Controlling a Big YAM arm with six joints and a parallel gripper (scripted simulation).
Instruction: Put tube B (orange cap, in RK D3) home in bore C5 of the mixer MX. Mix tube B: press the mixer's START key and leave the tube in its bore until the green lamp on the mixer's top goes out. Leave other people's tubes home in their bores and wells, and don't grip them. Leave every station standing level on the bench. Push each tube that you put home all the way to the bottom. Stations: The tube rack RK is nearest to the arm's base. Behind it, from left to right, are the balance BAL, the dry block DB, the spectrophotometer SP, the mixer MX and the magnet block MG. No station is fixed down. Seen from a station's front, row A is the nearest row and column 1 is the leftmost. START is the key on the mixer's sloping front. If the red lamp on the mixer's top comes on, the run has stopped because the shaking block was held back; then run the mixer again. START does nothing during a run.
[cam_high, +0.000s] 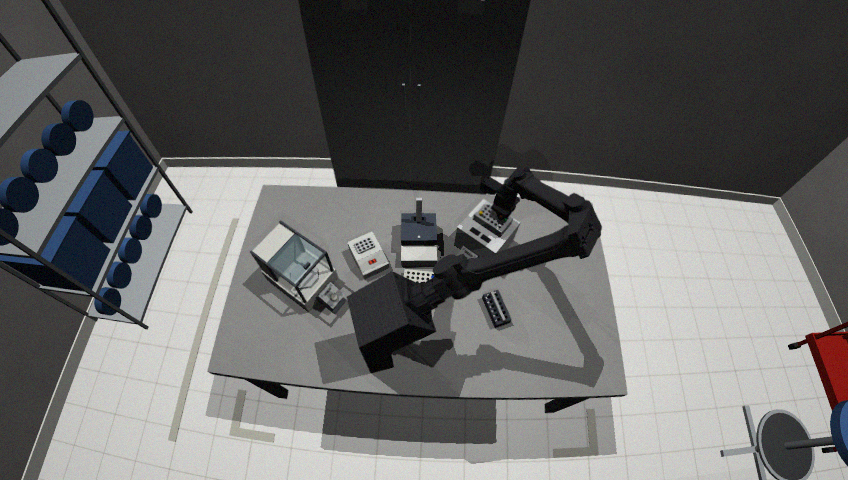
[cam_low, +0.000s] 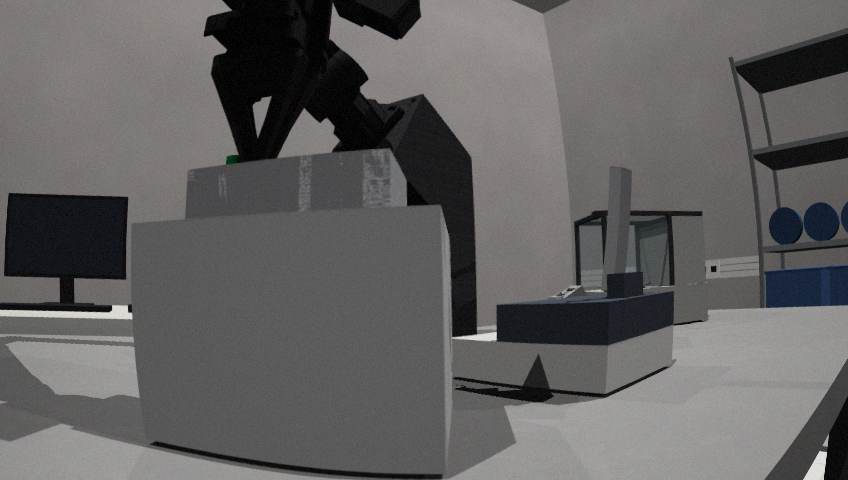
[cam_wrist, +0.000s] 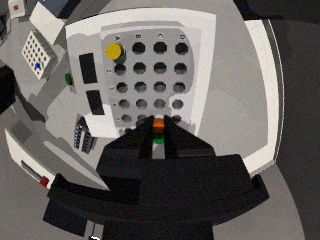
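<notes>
end effector (cam_wrist: 158, 131) clamps tube B (cam_wrist: 158, 123) | over mixer (cam_wrist: 205, 60) block's near edge

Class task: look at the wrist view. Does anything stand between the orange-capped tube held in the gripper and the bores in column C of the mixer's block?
Nothing visible does. The gripper is shut on the orange-capped tube at the mixer block's near edge. The yellow-capped tube stands apart in column A.

I see a grey rectangular bench (cam_high: 553, 356) on the white tiled floor (cam_high: 684, 309). On the bench stand a glass-walled balance (cam_high: 291, 261), a small white dry block (cam_high: 367, 253), a dark-topped spectrophotometer (cam_high: 420, 237), the white mixer (cam_high: 470, 230), a small dark magnet block (cam_high: 496, 308), a white tube rack (cam_high: 416, 275) and the arm's dark base box (cam_high: 386, 318).
</notes>
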